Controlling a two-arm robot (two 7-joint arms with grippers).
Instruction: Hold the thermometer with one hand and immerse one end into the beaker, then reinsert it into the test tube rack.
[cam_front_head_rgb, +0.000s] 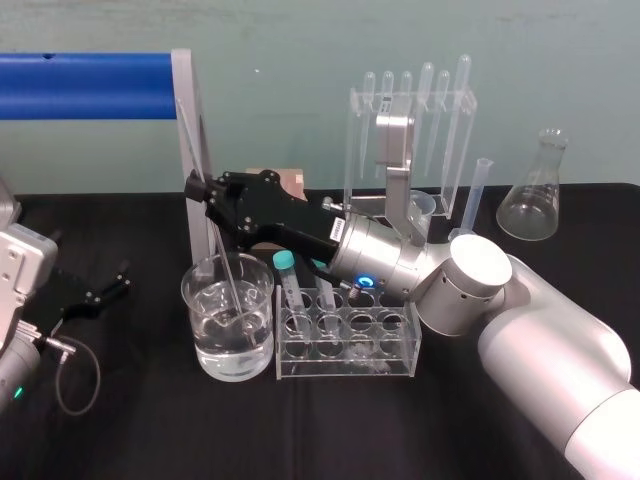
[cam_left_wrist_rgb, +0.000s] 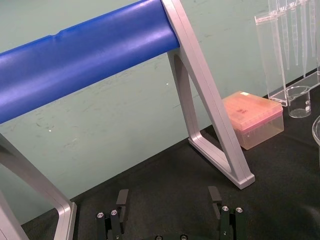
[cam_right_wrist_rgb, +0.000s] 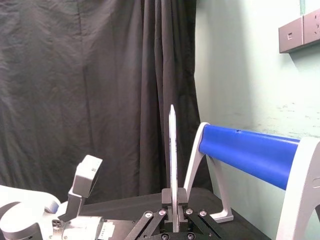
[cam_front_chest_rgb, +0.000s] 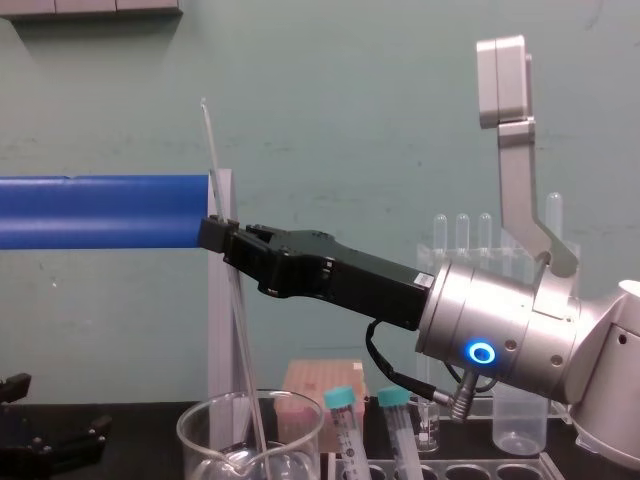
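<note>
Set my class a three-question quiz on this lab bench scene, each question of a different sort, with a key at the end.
1. Fill in: the left claw, parked at the table's left, has its jaws ____.
2. What grips the thermometer? A. the left claw. B. the right claw. C. both claws.
3. True or false: the thermometer stands upright in a hole of the test tube rack.

Key
1. open
2. B
3. False: it leans, held by the right claw, with its lower end in the water of the beaker.
</note>
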